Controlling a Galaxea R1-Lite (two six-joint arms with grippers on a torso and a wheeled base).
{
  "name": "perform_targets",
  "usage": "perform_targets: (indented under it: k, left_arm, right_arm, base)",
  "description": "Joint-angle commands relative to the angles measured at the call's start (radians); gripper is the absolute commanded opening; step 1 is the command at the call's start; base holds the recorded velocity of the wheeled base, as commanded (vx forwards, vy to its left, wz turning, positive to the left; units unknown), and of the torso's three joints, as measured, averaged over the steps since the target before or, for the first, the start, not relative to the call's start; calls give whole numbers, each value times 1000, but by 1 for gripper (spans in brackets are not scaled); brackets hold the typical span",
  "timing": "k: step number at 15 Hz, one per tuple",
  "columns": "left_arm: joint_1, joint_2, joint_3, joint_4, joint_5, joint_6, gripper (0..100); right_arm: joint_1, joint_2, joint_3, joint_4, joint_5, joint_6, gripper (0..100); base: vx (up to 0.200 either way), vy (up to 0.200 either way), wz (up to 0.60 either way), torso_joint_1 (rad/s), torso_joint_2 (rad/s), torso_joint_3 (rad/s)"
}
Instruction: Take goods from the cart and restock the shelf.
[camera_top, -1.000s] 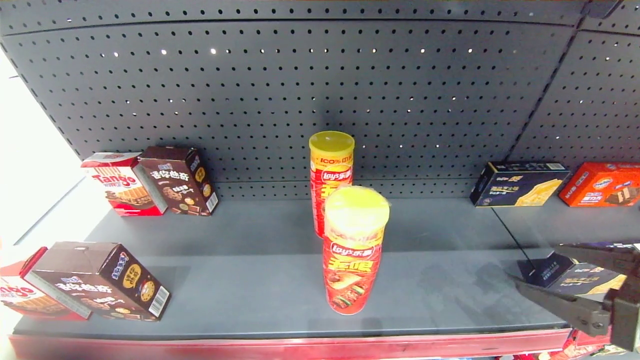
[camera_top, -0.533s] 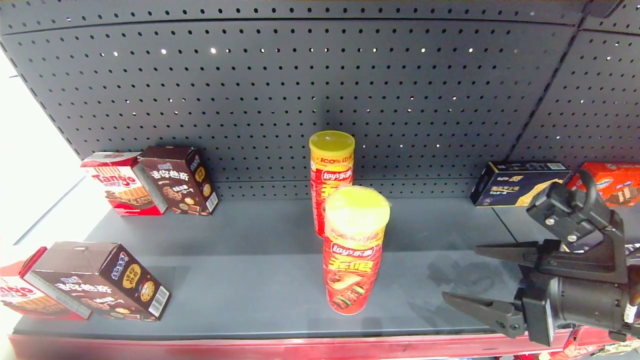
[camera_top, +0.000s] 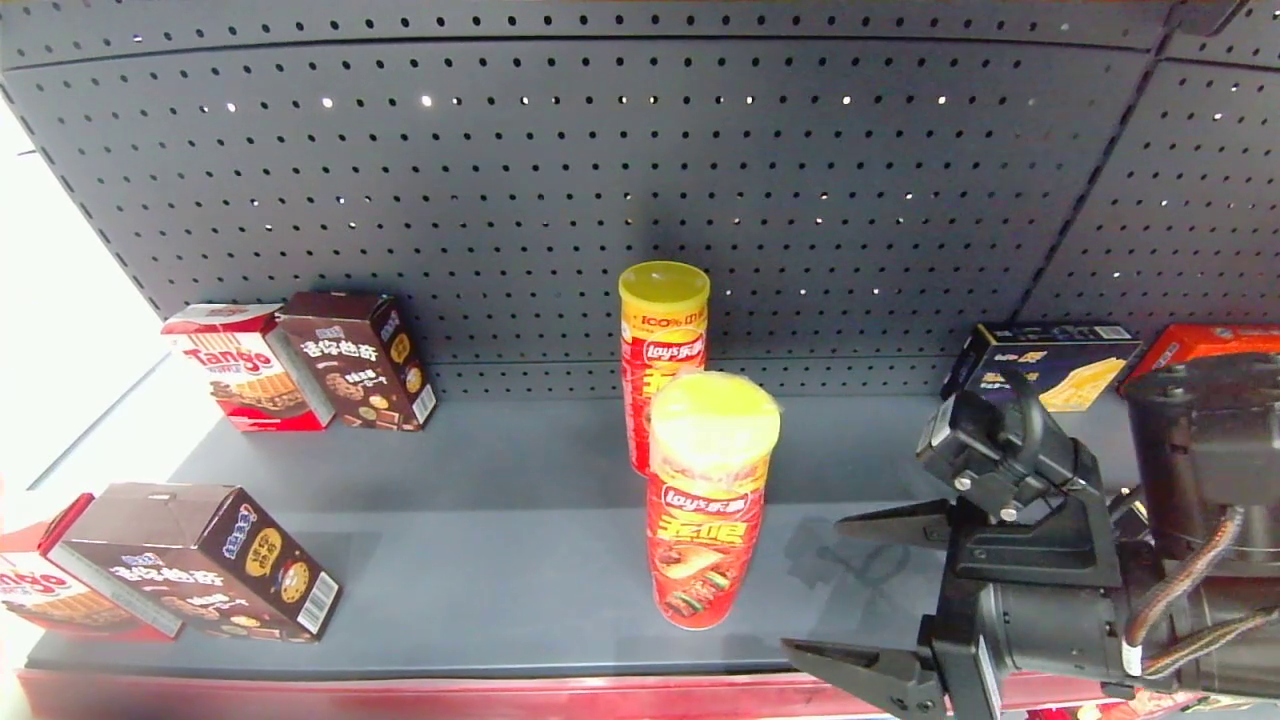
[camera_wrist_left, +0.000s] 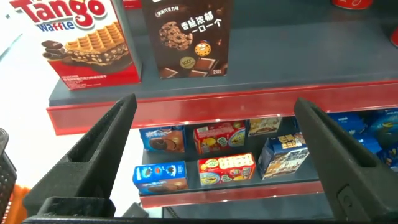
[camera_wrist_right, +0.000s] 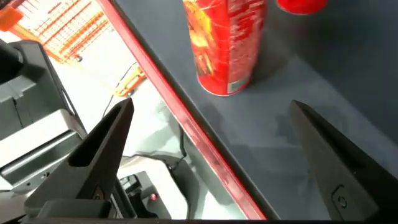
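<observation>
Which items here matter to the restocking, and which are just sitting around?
Job: shelf; front chips can, nearest the open right gripper; rear chips can behind it.
Just there: wafer boxes and cookie boxes at left; dark blue box and orange box at right.

The right claw (camera_top: 815, 588) is matte black; near its tips stands a red chip can (camera_top: 706, 540) with a yellow lid, and a second can (camera_top: 662, 340) of the same colours stands beyond it. The shelf (camera_top: 500, 540) beneath the claw is dark grey with a red front edge, and its pegboard (camera_top: 600, 180) is grey, dotted with holes. Far across from the claw, a red-and-white box (camera_top: 235, 365) neighbours a dark brown box (camera_top: 355, 355).
</observation>
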Motion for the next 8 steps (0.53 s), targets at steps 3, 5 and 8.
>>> perform_targets:
  k: [3,5,8]
  left_arm:
    - [1,2,0,0,0,-2,100]
    - [1,2,2,0,2,-2,100]
    - [1,2,0,0,2,-3,100]
  right_arm:
    - [25,90,-65,-3,-8,0,100]
    - [17,113,-77,-4,-11,0,100]
    - [-8,128,-79,-9,-16,0,100]
  base:
    - [0,0,0,0,0,0]
    - [0,0,0,0,0,0]
    - [0,0,0,0,0,0]
